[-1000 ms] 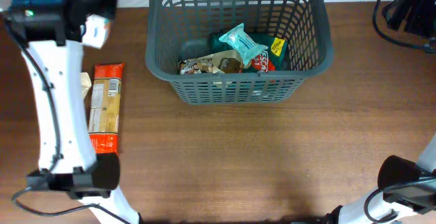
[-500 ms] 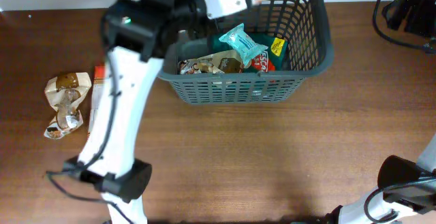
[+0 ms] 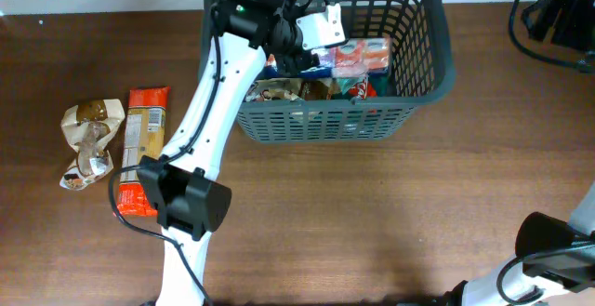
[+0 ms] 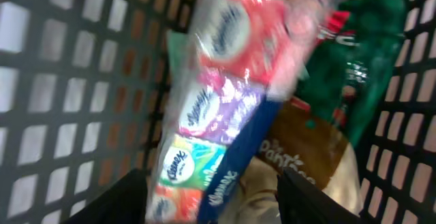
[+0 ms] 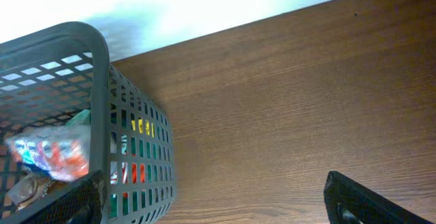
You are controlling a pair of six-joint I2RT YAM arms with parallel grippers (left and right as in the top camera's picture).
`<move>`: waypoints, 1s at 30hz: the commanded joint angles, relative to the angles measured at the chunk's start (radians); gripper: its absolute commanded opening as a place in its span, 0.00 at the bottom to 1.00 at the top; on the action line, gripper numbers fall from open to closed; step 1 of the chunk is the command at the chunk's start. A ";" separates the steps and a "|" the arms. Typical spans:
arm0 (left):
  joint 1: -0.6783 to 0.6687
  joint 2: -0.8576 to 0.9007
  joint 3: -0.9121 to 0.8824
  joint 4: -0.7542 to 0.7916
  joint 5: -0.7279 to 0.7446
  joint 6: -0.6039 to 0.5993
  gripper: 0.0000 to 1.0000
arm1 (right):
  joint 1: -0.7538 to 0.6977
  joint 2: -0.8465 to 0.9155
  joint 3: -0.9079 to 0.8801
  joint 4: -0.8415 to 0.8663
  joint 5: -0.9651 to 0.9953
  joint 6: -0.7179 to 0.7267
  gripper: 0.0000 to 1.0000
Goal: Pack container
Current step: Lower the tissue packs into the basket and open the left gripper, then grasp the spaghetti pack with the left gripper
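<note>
The dark grey lattice container stands at the back of the table. It also shows in the left wrist view and the right wrist view. My left gripper is inside it, jaws apart. A multicoloured Kleenex tissue pack lies loose between the fingers, on top of other packets. There is a gap between the pack and the right finger. My right gripper is open and empty over bare table to the right of the container.
In the container lie a brown packet, a red one and a green one. On the table at the left lie an orange-red packet and a crumpled brown-and-white packet. The right arm is at the far right.
My left arm swung from the left side of the table over to the container and lowered the tissue pack into it. The pack now covers the pale blue packet. The right arm has not moved.
</note>
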 commanded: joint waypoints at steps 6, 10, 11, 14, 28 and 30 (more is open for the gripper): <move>0.004 -0.158 0.156 -0.089 -0.319 -0.124 0.63 | -0.001 0.003 -0.002 0.000 -0.012 0.002 0.99; 0.014 -0.262 0.168 -0.156 -0.443 -0.126 0.70 | -0.001 0.003 -0.002 0.000 -0.012 0.002 0.99; 0.023 -0.287 0.164 -0.164 -0.436 -0.129 0.70 | -0.001 0.003 -0.002 0.000 -0.012 0.002 0.99; 0.097 -0.444 0.070 -0.159 -0.436 -0.166 0.74 | -0.001 0.003 -0.002 0.000 -0.012 0.002 0.99; 0.785 -0.764 -0.822 -0.031 -0.115 -0.466 0.75 | -0.001 0.003 -0.002 0.000 -0.012 0.002 0.99; 0.810 -0.726 -0.916 0.024 -0.080 -0.466 0.74 | -0.001 0.003 -0.002 0.000 -0.012 0.002 0.99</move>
